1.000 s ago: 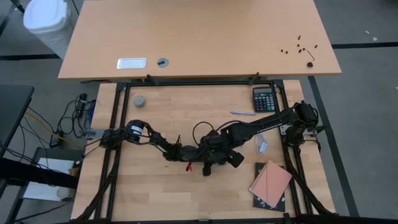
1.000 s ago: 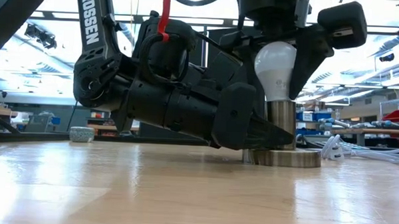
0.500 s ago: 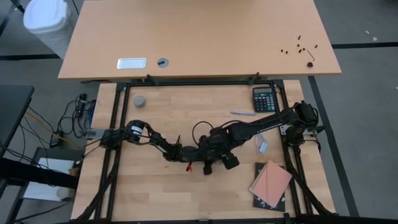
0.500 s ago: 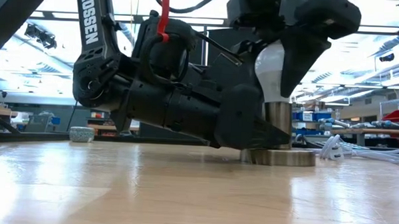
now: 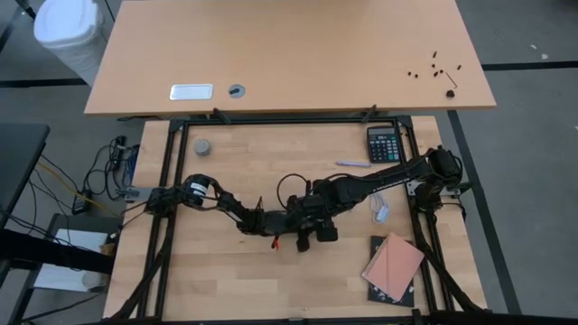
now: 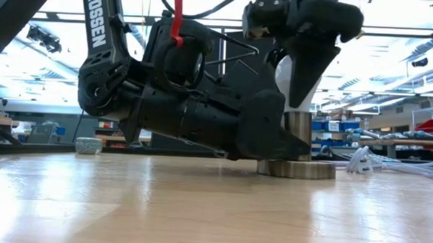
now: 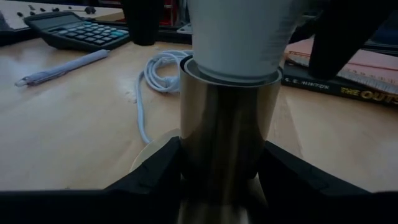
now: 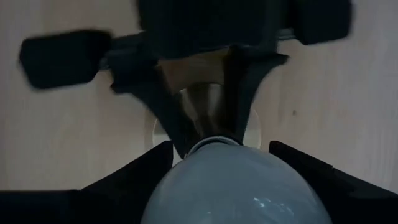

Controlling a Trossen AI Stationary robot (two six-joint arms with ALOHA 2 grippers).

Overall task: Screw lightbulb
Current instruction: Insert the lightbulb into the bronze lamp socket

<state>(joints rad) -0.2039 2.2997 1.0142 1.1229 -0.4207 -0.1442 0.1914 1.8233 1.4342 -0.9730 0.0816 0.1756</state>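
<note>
The white lightbulb stands upright with its lower end in the brass-coloured metal socket of a lamp base, whose round disc lies flat on the table. My left gripper reaches in level from the table's left and is shut on the socket. My right gripper comes down from above and is shut on the bulb. In the low view one of its dark fingers hides most of the bulb. In the high view both grippers meet near the table's middle. My left gripper pinches the socket's upright tube between its two fingers, low on the tube just above the disc. The fingers lie level and across the tube, coming from the table's left. The base stays on the table. My right gripper holds the bulb's round glass body between its two fingers, one on each side. The fingers point down from above. The bulb stands upright in the socket.
A white cord runs from the base toward the right. A calculator and a pen lie at the far right, books at the near right, a small grey cap at the far left.
My right gripper has rolled about the bulb's upright axis while staying in place above the socket; in the low view one finger has swung across the front of the bulb and now covers most of it. My left gripper has kept its hold on the socket.
</note>
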